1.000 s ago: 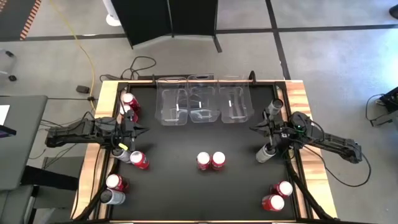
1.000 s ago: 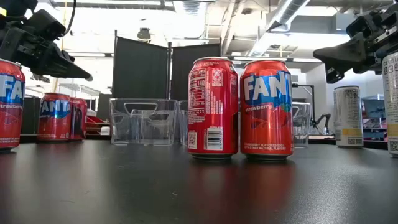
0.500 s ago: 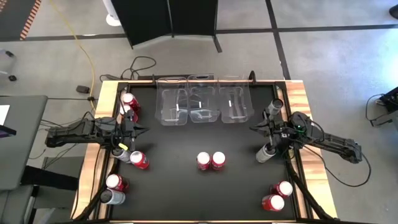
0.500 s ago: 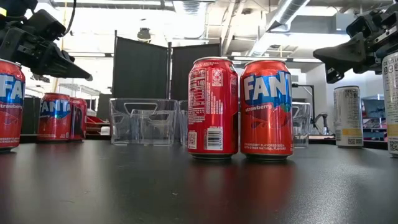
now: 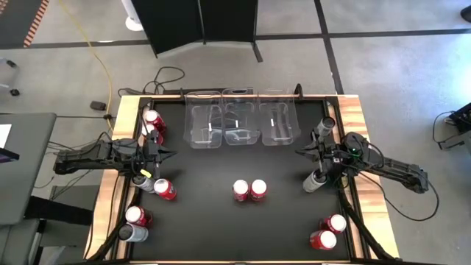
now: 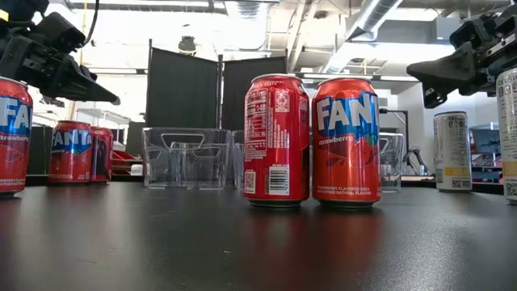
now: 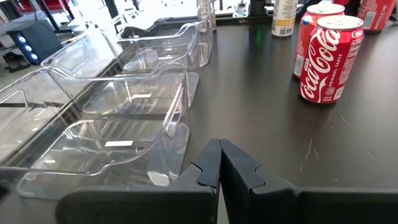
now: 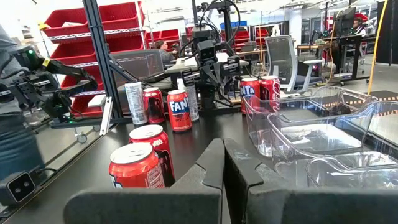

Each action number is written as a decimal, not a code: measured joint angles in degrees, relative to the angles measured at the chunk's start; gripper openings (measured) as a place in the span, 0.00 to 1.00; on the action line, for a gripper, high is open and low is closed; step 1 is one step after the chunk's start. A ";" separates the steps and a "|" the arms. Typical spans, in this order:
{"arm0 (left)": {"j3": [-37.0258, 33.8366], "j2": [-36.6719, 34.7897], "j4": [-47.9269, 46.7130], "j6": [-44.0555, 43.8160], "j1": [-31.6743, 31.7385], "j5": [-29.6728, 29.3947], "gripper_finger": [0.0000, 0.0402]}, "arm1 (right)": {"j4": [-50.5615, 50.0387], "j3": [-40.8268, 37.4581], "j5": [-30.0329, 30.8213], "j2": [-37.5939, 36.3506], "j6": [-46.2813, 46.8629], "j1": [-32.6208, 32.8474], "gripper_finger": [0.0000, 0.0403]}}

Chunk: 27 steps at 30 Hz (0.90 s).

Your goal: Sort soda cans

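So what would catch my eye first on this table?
Probably the two red cans standing side by side mid-table, large in the low view. Behind them three clear bins line the far edge. The left gripper and right gripper hover at either side, jaws shut, holding nothing.

The left gripper (image 7: 219, 163) sits low in the foreground, its two dark jaws pressed together with nothing between them. Just past it, three clear plastic bins (image 7: 118, 118) stand in a row on the black bench (image 7: 261, 118). A red Coca-Cola can and a red Fanta can stand upright, touching, well apart from the bins. A pale can (image 7: 285, 14) stands farther back.
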 joint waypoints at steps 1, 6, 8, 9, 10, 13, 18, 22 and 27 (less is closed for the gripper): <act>0.00 -0.02 -0.01 0.00 0.00 0.01 0.00 | 0.00 -0.01 0.00 -0.01 0.00 0.00 0.06; 0.00 0.00 -0.01 0.00 0.00 0.01 0.00 | 0.00 0.01 0.00 0.01 0.00 0.00 0.06; 0.00 0.00 0.00 0.00 0.02 0.02 0.00 | 0.00 -0.01 0.00 0.01 0.00 0.00 0.06; 0.00 0.00 -0.02 0.00 0.01 0.00 0.00 | 0.00 -0.01 0.01 0.01 0.00 0.00 0.06; 0.00 0.00 -0.02 0.00 0.00 0.00 0.00 | 0.00 0.01 0.00 0.00 0.00 0.00 0.06; 0.00 -0.01 0.29 1.41 0.02 -0.38 0.00 | 0.00 -0.01 0.02 -0.01 0.00 0.00 0.06; 0.00 0.00 2.66 9.64 0.02 -2.69 0.00 | 0.00 0.00 0.01 0.01 0.00 0.00 0.06; 0.00 -0.02 5.34 10.62 0.02 -3.96 0.00 | 0.00 -0.01 0.00 0.01 -0.22 0.00 0.06; 0.00 0.00 4.41 11.51 0.02 -3.97 0.00 | 0.79 -0.03 0.02 -0.01 -6.52 0.00 0.06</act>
